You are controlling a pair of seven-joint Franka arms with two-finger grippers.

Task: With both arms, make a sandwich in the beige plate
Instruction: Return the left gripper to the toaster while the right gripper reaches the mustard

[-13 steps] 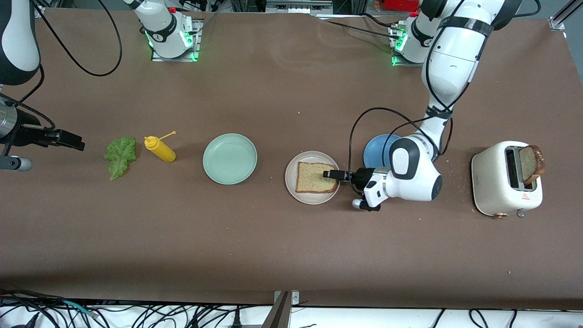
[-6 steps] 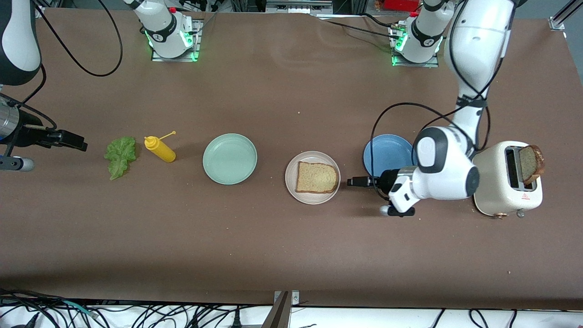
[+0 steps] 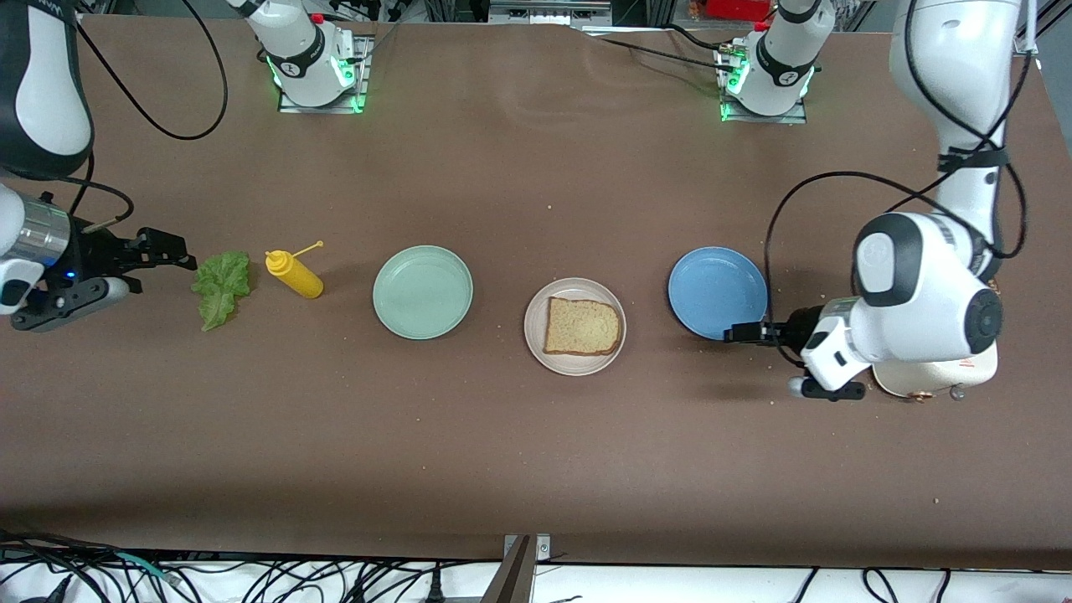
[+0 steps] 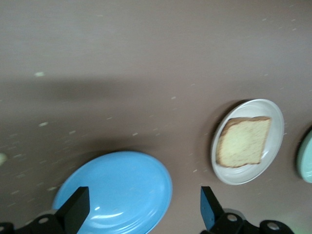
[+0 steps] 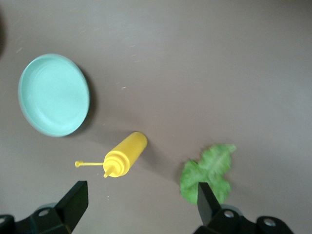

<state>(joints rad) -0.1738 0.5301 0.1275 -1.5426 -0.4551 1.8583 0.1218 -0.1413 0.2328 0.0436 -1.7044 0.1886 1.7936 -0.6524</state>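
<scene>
Just one square bread slice (image 3: pixel 583 326) (porous) on the round beige plate (image 3: pixel 536 335); both pincers wide.

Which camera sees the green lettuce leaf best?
The front view: the lettuce leaf lies whole and unblocked beside the yellow bottle. In the right wrist view, one finger of the open right gripper covers its edge. The left wrist view misses it.

robotics lab, bolted arm bases (image 3: pixel 314 63), loose cables (image 3: pixel 251 578)
</scene>
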